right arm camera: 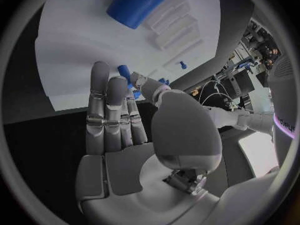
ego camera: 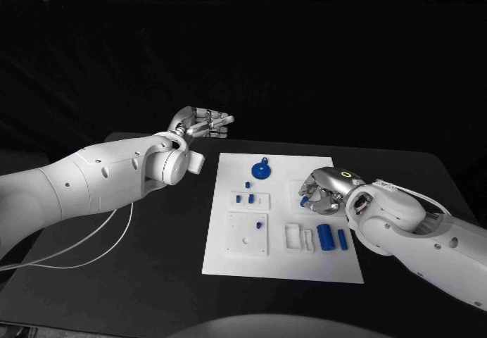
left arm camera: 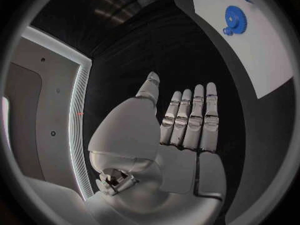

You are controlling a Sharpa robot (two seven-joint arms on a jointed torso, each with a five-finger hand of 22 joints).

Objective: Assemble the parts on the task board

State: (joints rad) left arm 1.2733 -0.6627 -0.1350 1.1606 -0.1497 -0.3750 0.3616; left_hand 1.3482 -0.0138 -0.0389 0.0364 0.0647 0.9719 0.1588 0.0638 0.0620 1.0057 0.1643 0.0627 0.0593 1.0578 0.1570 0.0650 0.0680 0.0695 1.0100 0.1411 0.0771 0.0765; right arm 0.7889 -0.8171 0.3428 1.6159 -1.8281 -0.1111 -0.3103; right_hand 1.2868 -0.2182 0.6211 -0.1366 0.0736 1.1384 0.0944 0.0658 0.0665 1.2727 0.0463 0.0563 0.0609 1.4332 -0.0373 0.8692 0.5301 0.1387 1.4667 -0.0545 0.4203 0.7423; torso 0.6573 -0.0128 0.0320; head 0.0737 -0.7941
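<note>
progress: early — loose parts on task board (ego camera: 229, 264) | right hand (ego camera: 323, 191) pinches 1 small blue part (right arm camera: 124, 73) above board | left hand (ego camera: 200, 124) holds nothing, fingers straight — off board

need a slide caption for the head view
Right hand over the task board among blue parts; left hand raised beyond the board.

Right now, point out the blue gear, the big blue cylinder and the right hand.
blue gear (ego camera: 263, 170): head view, centre of the disc.
big blue cylinder (ego camera: 326, 237): head view, middle of its side.
right hand (ego camera: 325, 190): head view, back of the hand over the board.
</note>
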